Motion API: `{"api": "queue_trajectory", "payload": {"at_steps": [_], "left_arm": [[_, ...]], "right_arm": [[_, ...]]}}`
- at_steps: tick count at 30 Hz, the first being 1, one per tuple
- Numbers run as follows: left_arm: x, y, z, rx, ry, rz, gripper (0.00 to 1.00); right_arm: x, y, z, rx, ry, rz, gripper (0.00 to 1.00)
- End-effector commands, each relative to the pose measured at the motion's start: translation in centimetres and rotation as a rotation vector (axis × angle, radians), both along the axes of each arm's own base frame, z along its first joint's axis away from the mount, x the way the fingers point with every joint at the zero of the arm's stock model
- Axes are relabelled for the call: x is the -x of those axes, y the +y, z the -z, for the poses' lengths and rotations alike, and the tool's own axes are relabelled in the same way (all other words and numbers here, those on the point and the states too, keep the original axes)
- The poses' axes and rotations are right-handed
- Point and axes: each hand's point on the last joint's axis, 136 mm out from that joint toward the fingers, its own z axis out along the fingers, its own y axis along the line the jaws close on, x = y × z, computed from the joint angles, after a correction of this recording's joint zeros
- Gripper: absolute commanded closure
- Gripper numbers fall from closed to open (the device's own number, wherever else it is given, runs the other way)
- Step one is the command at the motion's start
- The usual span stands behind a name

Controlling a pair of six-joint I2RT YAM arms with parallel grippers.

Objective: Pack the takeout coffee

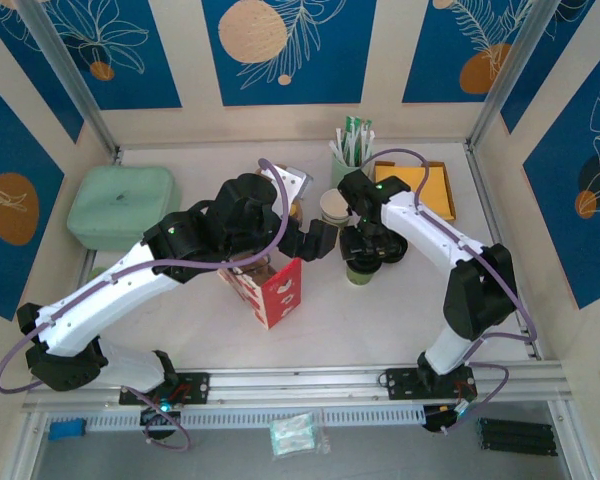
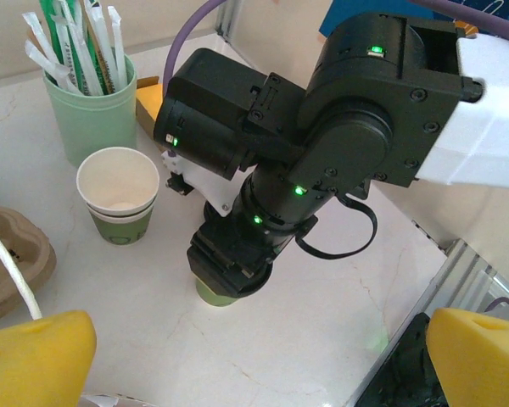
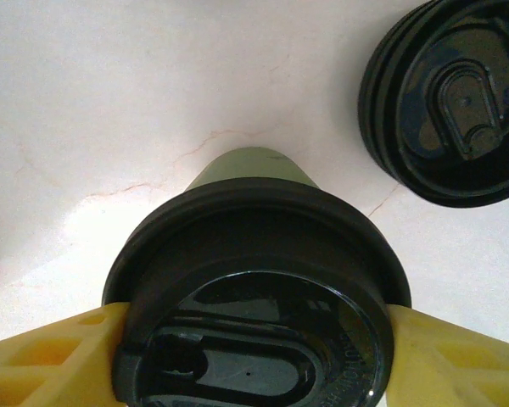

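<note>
Now right tool [image 3: 254,315] snug around lidded takeout coffee [image 3: 253,174].

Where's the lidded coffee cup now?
Top view: right of centre, the lidded coffee cup stands between fingers of the right hand, beside a stack of black lids.

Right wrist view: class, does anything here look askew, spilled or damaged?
Nothing stands out. The lid sits centred on the cup, the table around it is dry, and the spare lids lie in a tidy stack.

Whole table [image 1: 380,320] overlooked from above, lidded cup [image 3: 254,254] framed closely downward by right wrist, also caught obliquely by left wrist.
</note>
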Motion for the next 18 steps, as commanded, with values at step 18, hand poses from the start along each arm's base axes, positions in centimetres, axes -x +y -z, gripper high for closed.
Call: {"api": "queue_trajectory", "payload": {"at_steps": [18], "left_arm": [[0.1, 1.8, -2.3, 0.002, -0.079, -0.029, 0.00]], "right_arm": [[2.0, 1.7, -2.7, -0.050, -0.023, -0.035, 0.35]]}}
